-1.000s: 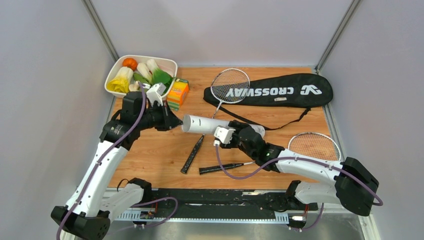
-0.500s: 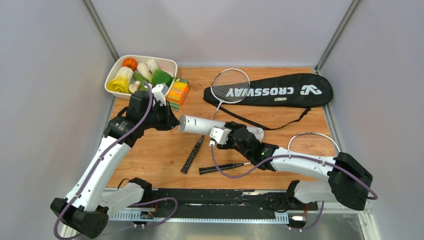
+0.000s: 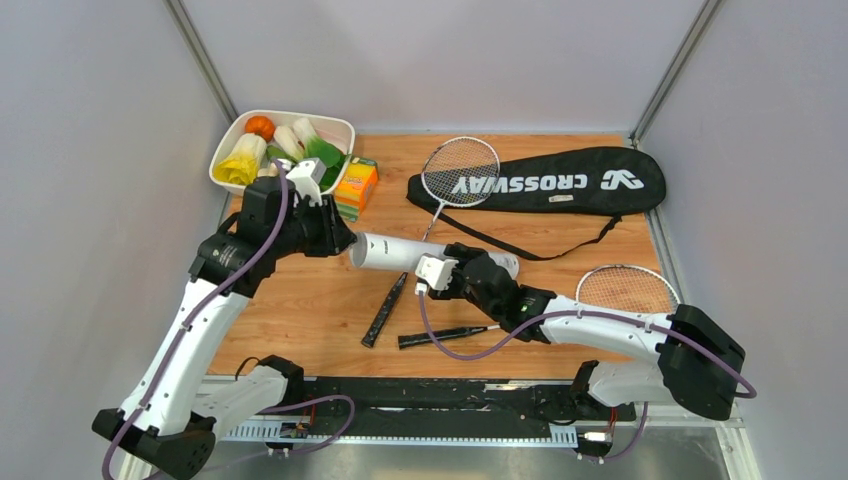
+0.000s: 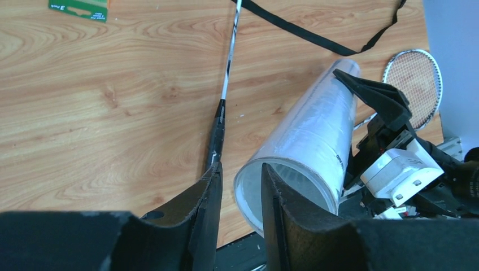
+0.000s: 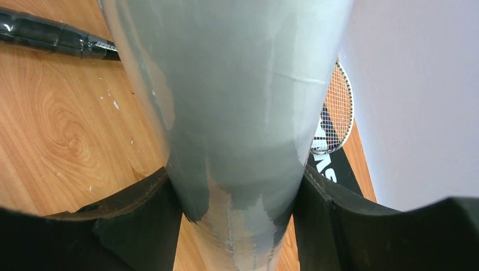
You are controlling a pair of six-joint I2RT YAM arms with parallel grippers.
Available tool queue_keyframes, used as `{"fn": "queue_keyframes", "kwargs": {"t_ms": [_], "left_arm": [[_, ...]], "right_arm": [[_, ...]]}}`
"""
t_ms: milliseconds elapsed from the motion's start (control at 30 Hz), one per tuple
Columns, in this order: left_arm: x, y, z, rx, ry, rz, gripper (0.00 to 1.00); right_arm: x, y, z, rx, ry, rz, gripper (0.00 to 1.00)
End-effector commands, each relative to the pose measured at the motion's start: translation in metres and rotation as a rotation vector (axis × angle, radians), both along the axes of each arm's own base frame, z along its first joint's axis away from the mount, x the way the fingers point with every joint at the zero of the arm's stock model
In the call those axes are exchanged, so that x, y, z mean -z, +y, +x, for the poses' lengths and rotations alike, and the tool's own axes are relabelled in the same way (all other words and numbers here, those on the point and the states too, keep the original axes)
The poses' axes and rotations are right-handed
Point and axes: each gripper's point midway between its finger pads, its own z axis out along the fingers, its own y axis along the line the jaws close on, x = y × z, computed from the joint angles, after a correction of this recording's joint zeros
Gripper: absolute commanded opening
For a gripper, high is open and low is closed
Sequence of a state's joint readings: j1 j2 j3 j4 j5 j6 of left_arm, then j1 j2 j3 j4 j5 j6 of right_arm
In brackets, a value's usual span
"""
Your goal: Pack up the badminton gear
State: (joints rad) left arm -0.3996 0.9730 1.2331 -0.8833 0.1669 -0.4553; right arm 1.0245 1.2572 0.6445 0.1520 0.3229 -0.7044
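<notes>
Tabletop [image 3: 300,320]: right end effector [image 5: 234,189] clamps tube [image 5: 226,84] (left end effector [image 4: 241,172] ajar).

A robotics lab test cell — plain pale-grey panel walls [image 3: 450,60] on slim metal corner posts [image 3: 201,55] enclose a wood-grain counter [image 3: 300,300], white-and-black robot arms [image 3: 195,330] bolted along its near edge.

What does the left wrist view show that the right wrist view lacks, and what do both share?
Left wrist only: the white tube's open mouth, the left fingers parted at its rim, a black strap. Right wrist only: lettering on the black bag, a racket head on it. Both: the tube clamped by the right fingers, the wooden table.
</notes>
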Motion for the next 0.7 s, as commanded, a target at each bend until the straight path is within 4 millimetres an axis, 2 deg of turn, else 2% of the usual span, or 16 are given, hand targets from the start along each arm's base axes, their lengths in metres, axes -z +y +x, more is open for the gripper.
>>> {"fn": "queue_keyframes", "kwargs": {"t_ms": [0,100,300,500,667], "left_arm": [[-0.027,-0.003,-0.008,0.035,-0.058,-0.035,0.39],[-0.03,-0.005,-0.011,0.047,-0.058,-0.048,0.38],[-0.034,-0.022,-0.021,0.121,-0.042,-0.133,0.29],[-0.019,-0.027,-0.023,0.142,-0.007,-0.148,0.29],[-0.004,-0.031,-0.017,0.141,0.015,-0.15,0.28]], "right_arm": [[-0.049,0.021,0.007,-0.014,-0.074,0.151,0.6],[-0.049,0.022,0.007,-0.016,-0.075,0.154,0.6],[-0.048,0.025,0.008,-0.018,-0.069,0.15,0.6],[-0.051,0.03,0.01,-0.027,-0.068,0.151,0.6],[-0.055,0.034,0.01,-0.035,-0.074,0.155,0.59]]}}
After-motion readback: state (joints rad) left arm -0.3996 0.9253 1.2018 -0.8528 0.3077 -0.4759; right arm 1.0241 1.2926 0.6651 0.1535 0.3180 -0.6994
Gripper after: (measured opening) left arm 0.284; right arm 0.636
